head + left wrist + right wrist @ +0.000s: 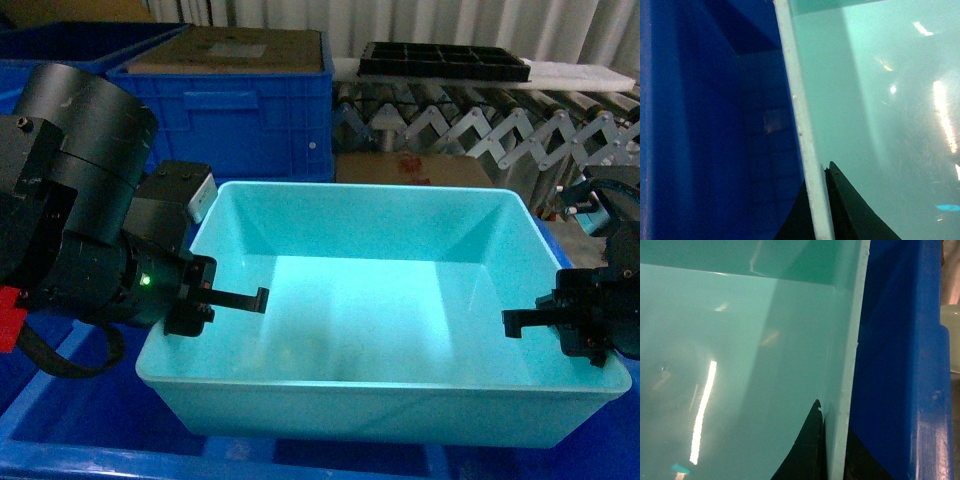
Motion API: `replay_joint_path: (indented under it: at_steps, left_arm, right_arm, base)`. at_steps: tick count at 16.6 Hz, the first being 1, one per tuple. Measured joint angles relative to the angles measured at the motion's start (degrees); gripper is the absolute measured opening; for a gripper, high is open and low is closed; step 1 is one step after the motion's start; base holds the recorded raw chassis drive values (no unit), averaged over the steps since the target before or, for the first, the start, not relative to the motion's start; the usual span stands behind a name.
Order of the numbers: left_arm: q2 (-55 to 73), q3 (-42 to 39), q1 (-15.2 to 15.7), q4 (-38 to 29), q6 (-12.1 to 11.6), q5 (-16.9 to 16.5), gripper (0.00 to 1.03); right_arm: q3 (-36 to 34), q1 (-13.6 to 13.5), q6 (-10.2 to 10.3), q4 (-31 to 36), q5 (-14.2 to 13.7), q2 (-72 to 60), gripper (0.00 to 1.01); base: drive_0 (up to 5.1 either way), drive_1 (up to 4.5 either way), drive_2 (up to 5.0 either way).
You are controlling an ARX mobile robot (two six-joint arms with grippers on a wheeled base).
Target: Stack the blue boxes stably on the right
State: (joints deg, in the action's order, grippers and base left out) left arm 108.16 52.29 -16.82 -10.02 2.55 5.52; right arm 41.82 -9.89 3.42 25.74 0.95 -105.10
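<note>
- The blue crate (pixel 90 440) is peeking out only at the lower frame edges.
- The turquoise tub (pixel 380 400), sitting mid-frame inside it, is holding nothing.
- The left gripper (pixel 819 210) and right gripper (pixel 832 450) are each clamping a side rim.

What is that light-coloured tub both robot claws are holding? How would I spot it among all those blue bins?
Look just in front of the roller conveyor and the dark blue crates. The pale turquoise tub sits lowest and nearest, with the left gripper and right gripper straddling its side rims. Unlike its ribbed, dark neighbours, it is smooth-walled, shallow, lidless and empty.
</note>
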Motion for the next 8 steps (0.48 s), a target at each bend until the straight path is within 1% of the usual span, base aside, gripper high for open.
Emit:
replay_joint_path:
  at_steps: [8]
  left_arm:
    - [0.35,0.42,0.17,0.07,-0.15,-0.22,0.02]
  right_arm:
    - [0.04,-0.31,0.00,0.07,-0.57,0.00,0.02]
  base:
    - [0.0,0.00,0.0]
